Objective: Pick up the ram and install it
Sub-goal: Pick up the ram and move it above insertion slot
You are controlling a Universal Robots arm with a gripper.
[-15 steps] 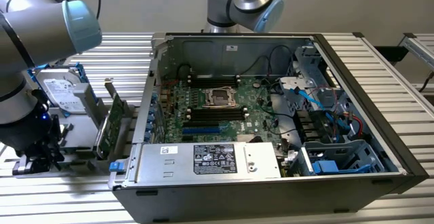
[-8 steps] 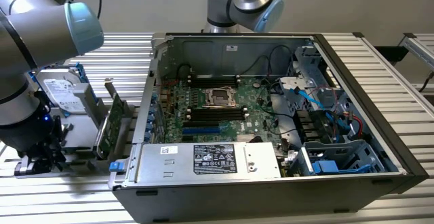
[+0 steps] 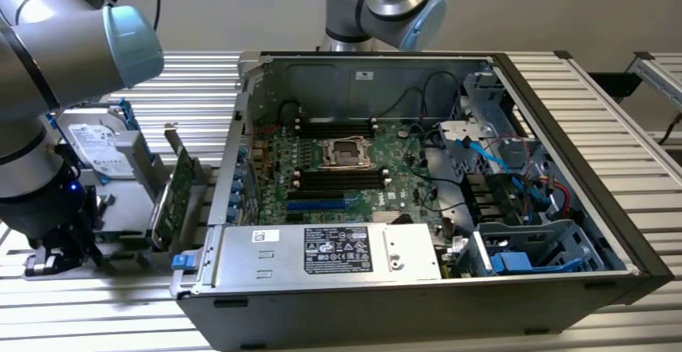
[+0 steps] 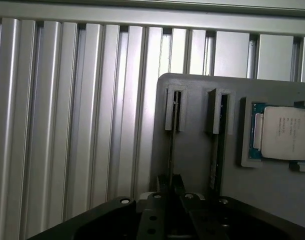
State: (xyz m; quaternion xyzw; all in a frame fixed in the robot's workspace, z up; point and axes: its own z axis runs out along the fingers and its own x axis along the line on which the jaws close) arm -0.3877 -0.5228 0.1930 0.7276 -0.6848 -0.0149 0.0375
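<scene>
The fingers [image 4: 163, 184] of the gripper [image 4: 170, 181] stand narrow, one on each side of the ram [image 4: 171, 150], close against its faces. The ram shows edge-on as a thin dark strip, upright in a slot of a grey holder [image 4: 192, 150] lying on the ribbed metal table [image 4: 67, 125]. Just beside it is a second slot [image 4: 220, 112], then a processor chip [image 4: 285, 132] in its own recess. In the exterior view the open computer case [image 3: 319, 312] sits well apart, toward that view's right.
</scene>
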